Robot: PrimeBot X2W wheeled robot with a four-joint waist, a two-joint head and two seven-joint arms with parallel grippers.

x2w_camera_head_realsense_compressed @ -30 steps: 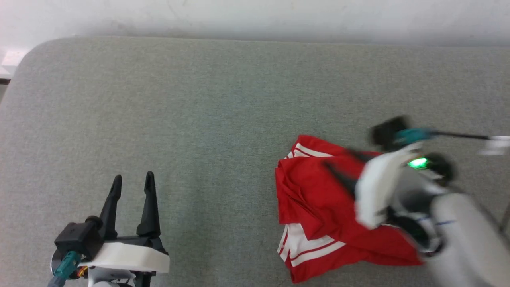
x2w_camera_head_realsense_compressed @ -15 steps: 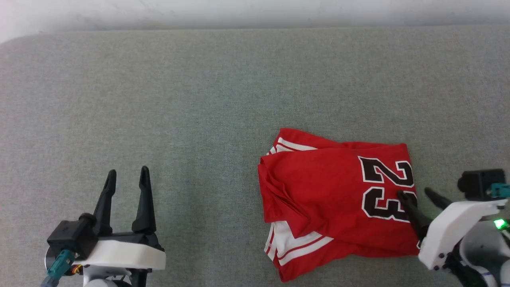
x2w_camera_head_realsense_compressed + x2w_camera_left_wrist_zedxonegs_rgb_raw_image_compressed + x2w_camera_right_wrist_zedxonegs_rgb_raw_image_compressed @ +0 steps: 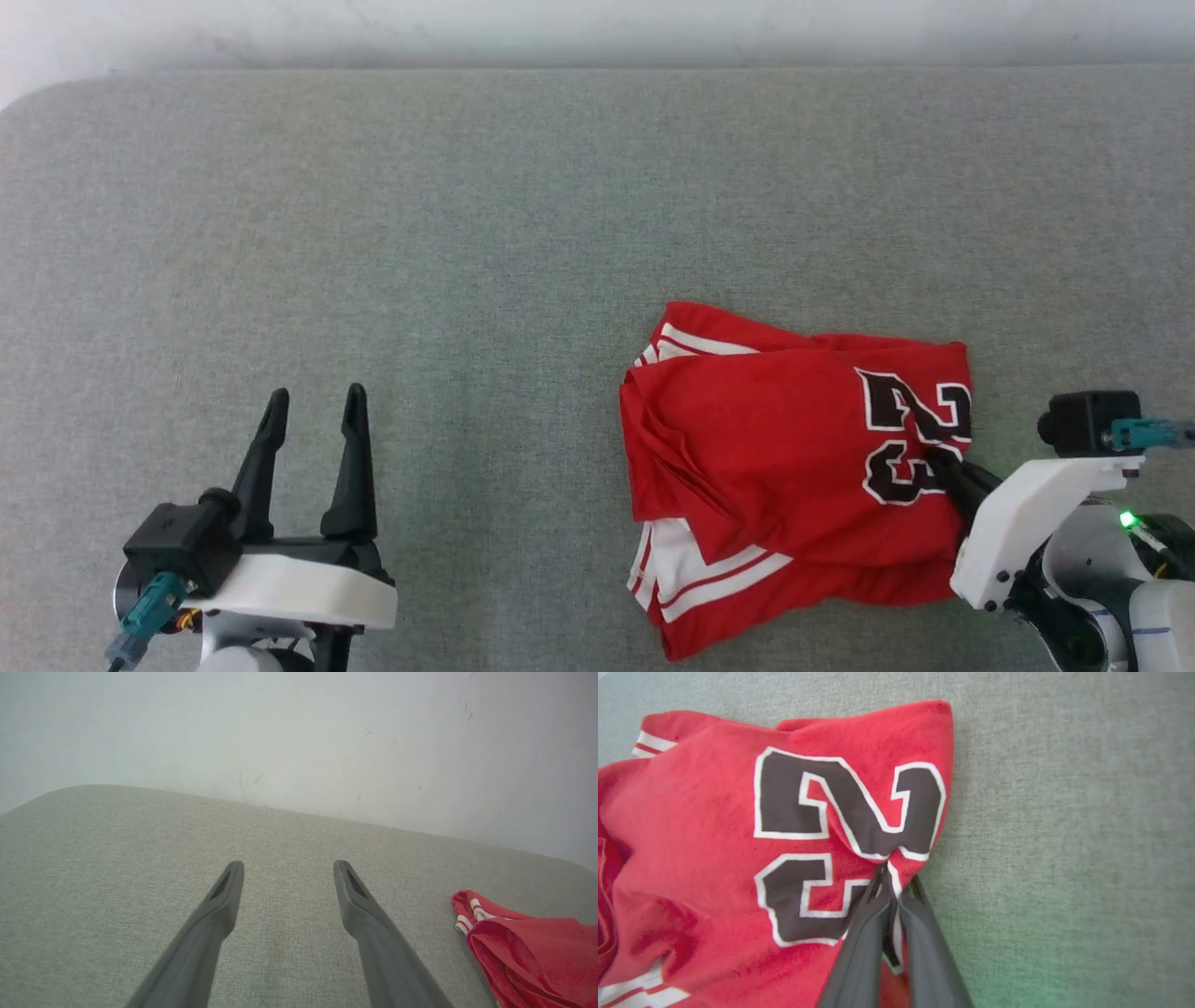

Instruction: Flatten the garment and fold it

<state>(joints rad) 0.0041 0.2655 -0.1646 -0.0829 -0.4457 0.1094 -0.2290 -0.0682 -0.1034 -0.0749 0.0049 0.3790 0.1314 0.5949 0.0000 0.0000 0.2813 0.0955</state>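
The garment (image 3: 775, 457), red with white striped trim and a black "23", lies crumpled at the lower right of the grey surface. My right gripper (image 3: 938, 459) is shut on its right edge, pinching a fold of cloth by the numerals. In the right wrist view the garment (image 3: 714, 858) bunches up between the closed fingers of the right gripper (image 3: 894, 882). My left gripper (image 3: 313, 406) stands open over bare fabric at the lower left, well apart from the garment. The left wrist view has the left gripper (image 3: 287, 870) open and a red corner of the garment (image 3: 523, 947) at its right.
A grey cushioned surface (image 3: 467, 233) spreads wide, with a rounded corner at the far left. A pale wall (image 3: 597, 28) runs along its far edge. Bare grey fabric stretches left of and beyond the garment.
The right gripper came down off the garment's middle to its right edge and shut on the cloth there, puckering the numerals. The head camera shifted. The left gripper stayed open.
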